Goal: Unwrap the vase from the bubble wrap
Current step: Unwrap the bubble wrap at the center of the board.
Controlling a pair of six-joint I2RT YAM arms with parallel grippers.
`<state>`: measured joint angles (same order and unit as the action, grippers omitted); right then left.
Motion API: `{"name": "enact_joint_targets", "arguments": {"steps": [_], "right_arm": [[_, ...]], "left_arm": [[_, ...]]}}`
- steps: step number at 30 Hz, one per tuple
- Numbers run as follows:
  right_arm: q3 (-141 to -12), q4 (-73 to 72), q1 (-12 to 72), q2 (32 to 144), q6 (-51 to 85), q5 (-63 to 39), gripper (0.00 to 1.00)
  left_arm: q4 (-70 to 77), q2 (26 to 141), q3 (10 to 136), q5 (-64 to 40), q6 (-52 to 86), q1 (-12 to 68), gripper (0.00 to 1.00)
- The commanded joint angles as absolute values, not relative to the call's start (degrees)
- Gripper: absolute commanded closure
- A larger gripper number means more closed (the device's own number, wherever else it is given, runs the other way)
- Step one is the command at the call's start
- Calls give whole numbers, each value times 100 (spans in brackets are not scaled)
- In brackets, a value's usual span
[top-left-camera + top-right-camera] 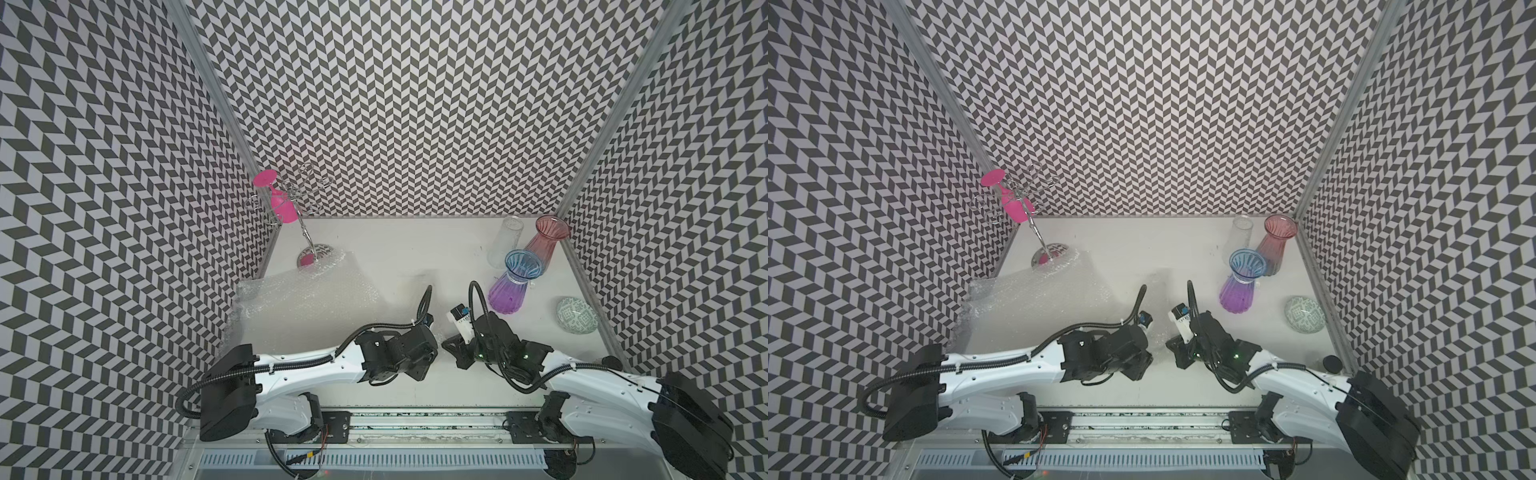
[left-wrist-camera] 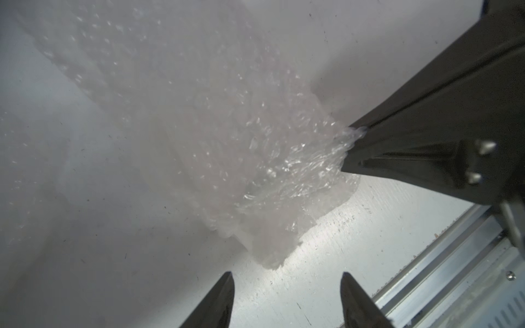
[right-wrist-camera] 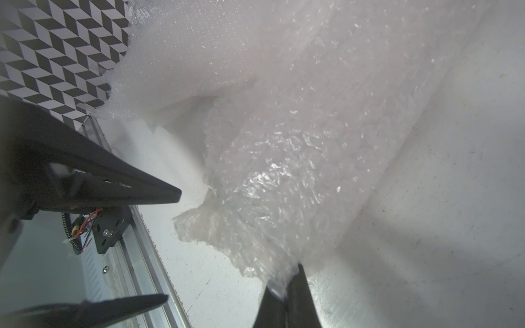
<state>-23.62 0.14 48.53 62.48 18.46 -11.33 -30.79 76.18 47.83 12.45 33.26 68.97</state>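
Near front — right gripper (image 3: 287, 286) pinching wrap (image 3: 284, 170).

Robot test cell in lab, not home. Three walls (image 1: 415, 104) wore printed black-and-white chevron pattern, joined by bare aluminium posts (image 1: 208, 83). White worktop (image 1: 415, 249) sat boxed in between them. Left arm (image 1: 303, 368) and right arm (image 1: 602, 374), white with black joints, were mounted on metal rail (image 1: 415, 419) at near edge, with exposed cable (image 1: 191, 399) and vented strip (image 1: 374, 459) below. Household items stood along worktop's edges: purple vase (image 1: 507, 291), pink vase (image 1: 544, 245), patterned bowl (image 1: 577, 315), wire glass rack (image 1: 305, 232).
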Motion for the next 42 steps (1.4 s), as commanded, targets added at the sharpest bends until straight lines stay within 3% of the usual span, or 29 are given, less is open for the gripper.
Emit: {"name": "enact_joint_targets", "arguments": {"steps": [1, 17, 20, 32, 42], "right_arm": [[-2593, -280, 4922, 6068, 1819, -1170, 100], [-2505, -331, 5043, 6126, 1881, -1146, 100], [-2505, -270, 5062, 6100, 1880, -1054, 100], [-2492, -1, 5071, 5880, 1898, -560, 100], [-2561, 0, 5071, 6003, 1818, -536, 100]], "left_arm": [[-2854, 7797, 4774, 1720, 3541, 6936, 43], [-2807, 8401, 5238, 2013, 3429, 6925, 65], [-2692, 8293, 5184, 1836, 3411, 6865, 75], [-2368, 7424, 4530, 1212, 3560, 6116, 95], [-2467, 7394, 4553, 1361, 3429, 5977, 100]]}}
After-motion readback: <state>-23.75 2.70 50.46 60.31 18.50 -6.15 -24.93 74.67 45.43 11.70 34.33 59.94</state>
